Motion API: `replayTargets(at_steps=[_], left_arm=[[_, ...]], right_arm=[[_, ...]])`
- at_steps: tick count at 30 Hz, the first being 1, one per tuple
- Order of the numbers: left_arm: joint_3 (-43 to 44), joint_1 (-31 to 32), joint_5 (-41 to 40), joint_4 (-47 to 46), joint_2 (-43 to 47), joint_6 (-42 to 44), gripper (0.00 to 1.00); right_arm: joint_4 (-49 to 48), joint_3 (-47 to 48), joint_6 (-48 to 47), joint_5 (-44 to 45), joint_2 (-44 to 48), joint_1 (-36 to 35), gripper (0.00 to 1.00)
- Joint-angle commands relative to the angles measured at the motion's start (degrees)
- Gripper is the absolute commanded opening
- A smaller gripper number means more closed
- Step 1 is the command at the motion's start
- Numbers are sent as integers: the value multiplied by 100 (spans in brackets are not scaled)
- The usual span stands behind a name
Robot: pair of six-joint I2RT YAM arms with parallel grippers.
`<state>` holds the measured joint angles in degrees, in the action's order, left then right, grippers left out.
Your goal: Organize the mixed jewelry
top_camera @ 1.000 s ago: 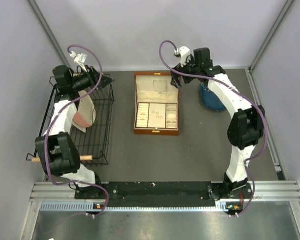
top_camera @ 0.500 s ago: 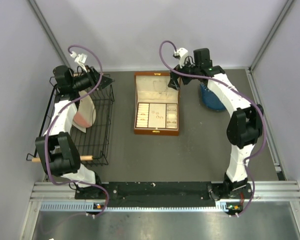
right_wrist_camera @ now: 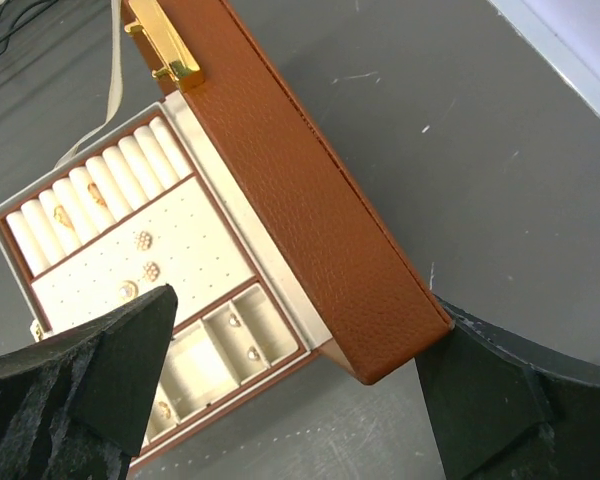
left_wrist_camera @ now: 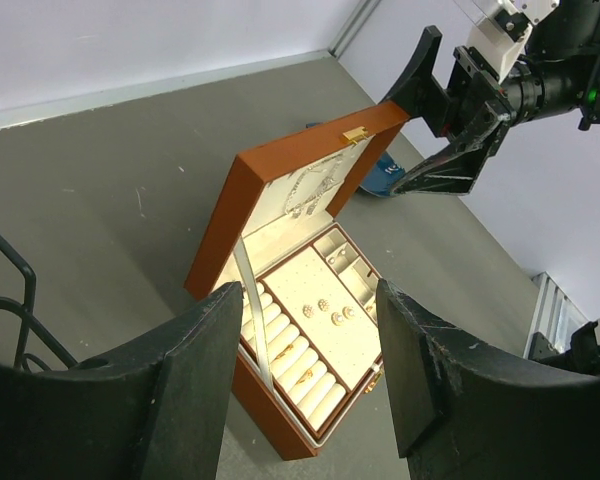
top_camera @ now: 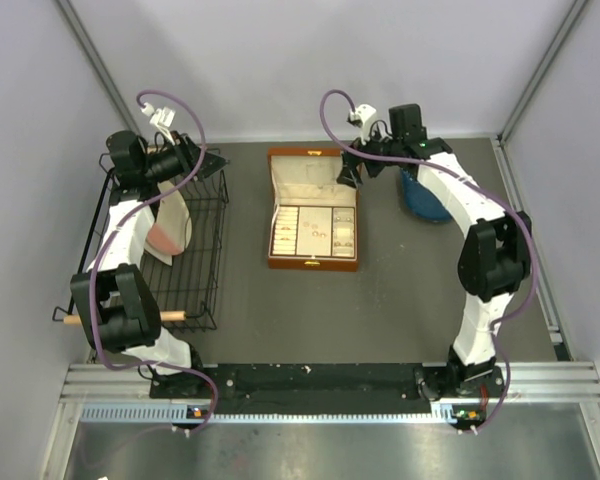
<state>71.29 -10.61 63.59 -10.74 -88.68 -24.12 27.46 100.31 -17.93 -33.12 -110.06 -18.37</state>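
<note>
r gripper (top_camera: 348,173) open, fingers astride raised lid (right_wrist_camera: 310,200) of brown wooden box w/ cream lining (top_camera: 314,262), frame centre | thin silvery chain necklace (left_wrist_camera: 308,190) on lid lining, tiny gold-coloured pieces (left_wrist_camera: 327,308) in tray, lower left of r gripper | r arm nearer | l gripper (top_camera: 205,163) open, upper left

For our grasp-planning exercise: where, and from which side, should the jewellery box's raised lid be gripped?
Best take the lid at the right corner of its free edge, clear of the gold clasp, coming in from the right. It is a thin tilted panel, so open jaws can straddle its thickness, where the right gripper hovers.
</note>
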Motion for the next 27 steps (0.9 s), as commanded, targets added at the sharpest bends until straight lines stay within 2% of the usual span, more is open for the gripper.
replayTargets(at_steps=[1, 15, 27], left_arm=[[43, 24, 118, -218, 79, 4, 61], [-115, 24, 118, -7, 211, 197, 61], [-308, 33, 154, 204, 343, 408, 61]], right_arm=[[-57, -170, -105, -282, 547, -61, 96], [-57, -785, -184, -142, 1136, -228, 96], [-83, -2024, -307, 174, 2163, -624, 95]])
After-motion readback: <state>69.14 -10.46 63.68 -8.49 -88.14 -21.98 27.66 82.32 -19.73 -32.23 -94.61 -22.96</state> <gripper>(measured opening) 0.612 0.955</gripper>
